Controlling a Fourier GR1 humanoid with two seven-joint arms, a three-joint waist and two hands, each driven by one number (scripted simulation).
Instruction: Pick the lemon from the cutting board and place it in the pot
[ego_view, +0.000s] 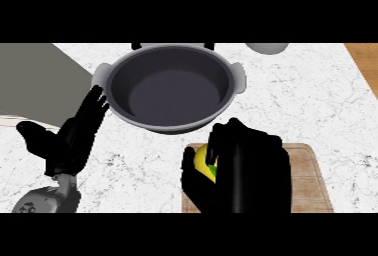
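The right hand (247, 167) hides most of the lemon (201, 159).

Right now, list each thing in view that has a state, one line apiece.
Yellow lemon: on the board, enclosed by the right hand.
Grey metal pot: upright, lidless, empty.
Wooden cutting board: flat on the counter.
Black right hand: curled round the lemon.
Black left hand: open, fingers straight, beside the pot.

one pot (174, 90), one lemon (201, 159) (partly hidden), one cutting board (308, 180)
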